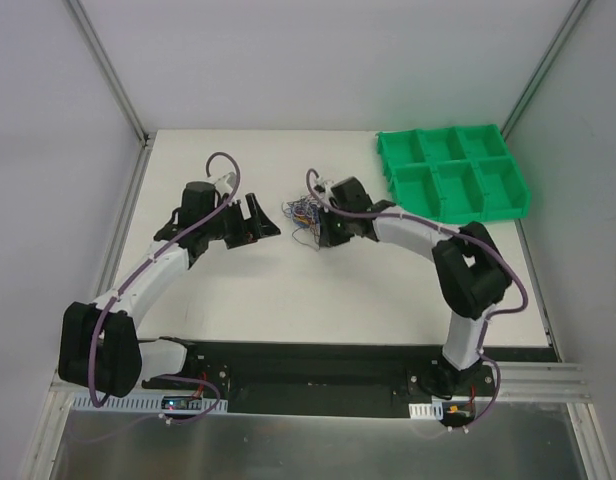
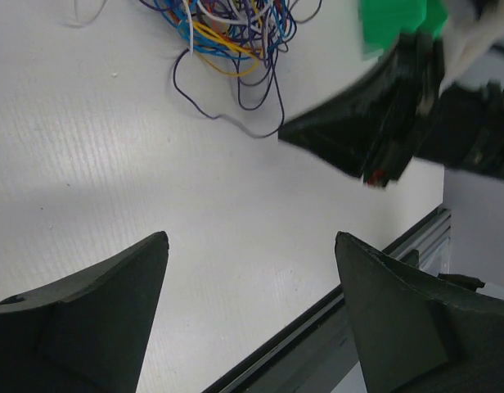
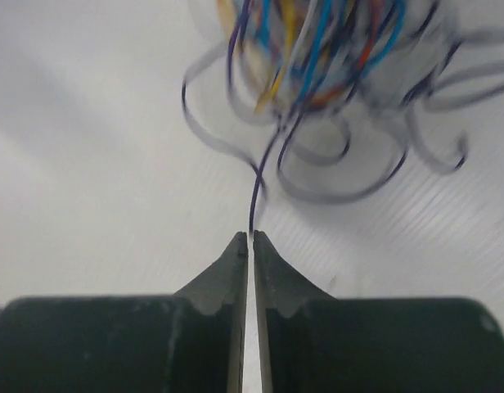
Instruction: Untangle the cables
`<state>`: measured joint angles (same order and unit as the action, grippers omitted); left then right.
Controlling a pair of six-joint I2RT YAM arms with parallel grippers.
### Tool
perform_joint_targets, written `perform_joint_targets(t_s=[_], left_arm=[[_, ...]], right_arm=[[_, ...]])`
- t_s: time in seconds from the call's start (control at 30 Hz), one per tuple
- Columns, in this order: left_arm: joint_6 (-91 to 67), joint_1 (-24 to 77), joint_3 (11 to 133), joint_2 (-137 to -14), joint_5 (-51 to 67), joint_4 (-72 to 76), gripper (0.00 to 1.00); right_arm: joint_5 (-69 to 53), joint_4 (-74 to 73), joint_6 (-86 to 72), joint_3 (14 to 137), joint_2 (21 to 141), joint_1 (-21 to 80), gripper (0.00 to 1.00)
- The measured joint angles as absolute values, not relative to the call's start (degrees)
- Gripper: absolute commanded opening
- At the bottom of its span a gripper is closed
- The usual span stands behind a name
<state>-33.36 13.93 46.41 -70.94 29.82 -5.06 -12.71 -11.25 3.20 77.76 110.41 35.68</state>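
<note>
Stretching white beneath the left fingers [image 1: 262, 219] and right fingers [image 3: 250, 239]: desk [image 1: 288, 300]. Sitting well behind the right fingers: green tray of bins [image 1: 453, 170]. Gaping wide, holding nothing: left fingers. Pinching shut on one dark strand: right fingers, cables [image 3: 317, 49] bunching just ahead of their tips.

On my right wrist cam the cables [image 3: 317, 49] are smearing into a colourful blur and running off the top edge. One dark wire [image 3: 254, 196] is vanishing into the seam between the tips of my right gripper [image 3: 251, 236], so its end is staying hidden. From above, the tangle is looking like a tiny scribble and I'm not making out single strands. On the left cam, my left gripper [image 2: 250, 239] is getting cropped at the bottom, and the green bin [image 2: 391, 24] is blurring out up top.
</note>
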Motion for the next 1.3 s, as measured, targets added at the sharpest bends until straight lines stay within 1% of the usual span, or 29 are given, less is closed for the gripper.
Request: perform_joint_targets(t_s=[0.03, 0.07, 0.1, 0.13, 0.17, 0.23, 0.27, 0.37, 0.47, 0.5, 0.53, 0.57, 0.7, 0.77, 0.8, 0.9, 0.97, 1.07, 1.1, 1.2, 1.3], left_arm=[[-33.47, 13.96, 46.33, -71.09, 29.8, -4.82, 0.79], [-33.54, 14.11, 46.33, -71.44, 29.8, -4.54, 0.77], [-33.56, 14.31, 46.33, -72.01, 29.67, -4.01, 0.75], [-33.54, 14.66, 46.35, -72.88, 29.54, -3.46, 0.75], [-33.52, 15.11, 46.39, -73.95, 29.43, -3.01, 0.74], [-33.52, 16.84, 46.78, -76.9, 29.21, -2.46, 0.73], [-33.54, 17.72, 47.03, -78.37, 29.1, -2.22, 0.73], [-34.11, 20.69, 48.25, -83.53, 28.91, -1.58, 0.76], [-35.18, 22.31, 51.03, -87.96, 28.03, -1.28, 0.77], [-35.44, 22.44, 52.71, -89.45, 27.53, -1.19, 0.76], [-35.62, 22.35, 54.78, -91.15, 26.87, -1.17, 0.72], [-35.7, 22.06, 56.9, -92.75, 26.33, -1.17, 0.7], [-36.03, 20.18, 67.75, -100.82, 24.29, -1.72, 0.7], [-36.03, 19.33, 71.7, -104.42, 23.27, -1.87, 0.67], [-36.01, 18.98, 73.45, -106.32, 22.96, -2.11, 0.63], [-35.81, 18.35, 77.21, -111.31, 22.33, -2.83, 0.42], [-35.48, 18.33, 77.65, -113.3, 22.5, -3.42, 0.3], [-35.27, 18.76, 77.23, -114.17, 23.11, -4.6, 0.04], [-35.16, 19.11, 76.53, -114.04, 23.44, -4.58, 0.0], [-34.89, 21.04, 71.85, -111.96, 23.53, -3.31, 0.0], [-34.94, 24.75, 62.74, -106.41, 23.29, -2.02, 0.0]], right_arm=[[-13.21, -10.55, 2.96, 73.03, 107.39, 36.82, 0.16], [-13.96, -10.37, 2.61, 69.19, 104.79, 37.87, 0.31], [-15.16, -9.47, 1.87, 64.23, 101.43, 39.16, 0.43], [-17.37, -9.26, 1.06, 57.91, 96.55, 40.34, 0.51], [-18.0, -9.61, 0.47, 55.92, 94.8, 41.63, 0.62], [-18.79, -9.17, -0.75, 50.61, 89.67, 42.37, 0.76], [-18.37, -9.28, -1.61, 49.01, 87.66, 42.19, 0.78], [-16.14, -9.23, -3.84, 45.95, 81.25, 40.14, 0.79], [-15.03, -8.36, -5.78, 46.83, 79.09, 37.34, 0.79], [-14.76, -8.51, -6.55, 47.88, 79.31, 36.25, 0.78], [-14.59, -8.71, -7.4, 49.36, 79.88, 35.03, 0.77], [-14.46, -8.71, -7.84, 50.3, 80.25, 34.35, 0.77], [-14.44, -8.62, -9.41, 52.69, 80.68, 32.21, 0.77], [-14.5, -8.69, -9.89, 52.73, 80.68, 32.08, 0.77], [-14.5, -8.84, -10.02, 52.71, 80.68, 32.08, 0.77], [-14.5, -8.84, -10.28, 52.45, 80.38, 32.1, 0.76], [-14.39, -8.82, -10.31, 51.46, 79.55, 32.1, 0.77], [-14.2, -8.93, -10.28, 49.58, 78.15, 32.1, 0.77], [-14.13, -9.06, -10.28, 49.08, 77.76, 32.1, 0.76], [-13.76, -9.28, -10.13, 48.1, 76.9, 32.1, 0.76], [-13.13, -9.78, -9.93, 47.83, 76.55, 32.1, 0.76]])
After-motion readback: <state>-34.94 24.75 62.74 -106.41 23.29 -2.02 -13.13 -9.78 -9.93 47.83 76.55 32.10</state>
